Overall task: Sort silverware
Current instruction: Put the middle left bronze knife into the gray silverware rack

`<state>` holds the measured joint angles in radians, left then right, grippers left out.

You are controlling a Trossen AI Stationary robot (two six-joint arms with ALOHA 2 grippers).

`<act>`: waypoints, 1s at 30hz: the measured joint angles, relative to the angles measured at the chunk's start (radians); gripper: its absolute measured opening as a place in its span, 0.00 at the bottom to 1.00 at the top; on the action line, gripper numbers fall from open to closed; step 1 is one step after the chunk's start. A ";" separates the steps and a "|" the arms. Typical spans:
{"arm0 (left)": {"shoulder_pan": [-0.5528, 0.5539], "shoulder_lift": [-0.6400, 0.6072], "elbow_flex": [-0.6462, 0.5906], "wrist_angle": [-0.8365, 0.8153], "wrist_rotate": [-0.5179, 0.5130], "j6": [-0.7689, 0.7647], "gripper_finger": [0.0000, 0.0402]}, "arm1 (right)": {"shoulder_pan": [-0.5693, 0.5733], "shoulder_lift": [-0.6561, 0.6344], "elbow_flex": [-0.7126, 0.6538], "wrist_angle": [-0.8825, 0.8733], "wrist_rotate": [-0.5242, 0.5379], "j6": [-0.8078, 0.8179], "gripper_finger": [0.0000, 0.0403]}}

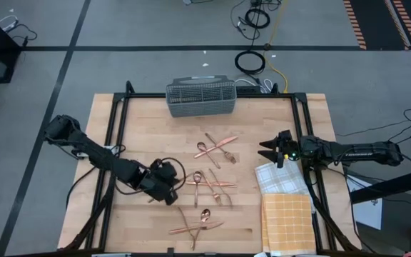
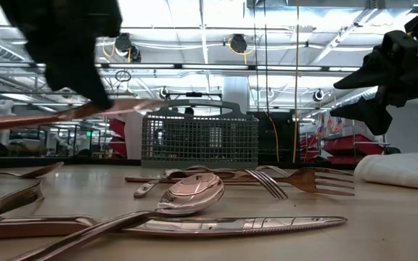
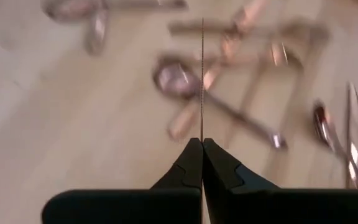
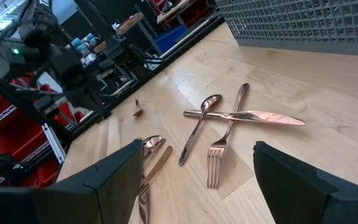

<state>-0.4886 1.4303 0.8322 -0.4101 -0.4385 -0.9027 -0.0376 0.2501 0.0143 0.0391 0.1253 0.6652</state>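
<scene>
From above, left fingers [image 1: 168, 193] pinched on a thin knife [image 1: 188, 183] poking ahead over the spoons and forks [image 1: 209, 187] on the surface [image 1: 141, 128]; down low, knife lifted, might slip from so thin a grip; right fingers [image 4: 197, 180] spread, empty.

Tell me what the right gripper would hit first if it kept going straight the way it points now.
Likely nothing in the crossed cluster ahead: the right gripper, open, points over the table, above a fork, spoon and knife. The fork's tines look nearest, though depth is unclear.
</scene>
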 joint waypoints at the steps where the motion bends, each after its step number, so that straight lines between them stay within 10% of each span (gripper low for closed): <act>1: 0.011 0.000 0.009 -0.001 -0.030 0.002 0.00 | 0.000 0.000 0.000 0.000 0.000 0.000 0.72; 11: 0.118 -0.004 0.075 0.053 -0.330 0.081 0.00 | 0.000 0.000 0.000 -0.001 0.000 -0.001 0.72; 30: 0.538 -0.092 0.077 0.503 -0.472 0.728 0.00 | 0.000 0.000 0.000 -0.002 0.003 -0.034 0.72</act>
<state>0.0497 1.3386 0.9089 0.0932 -0.9102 -0.1750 -0.0376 0.2497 0.0146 0.0372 0.1283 0.6307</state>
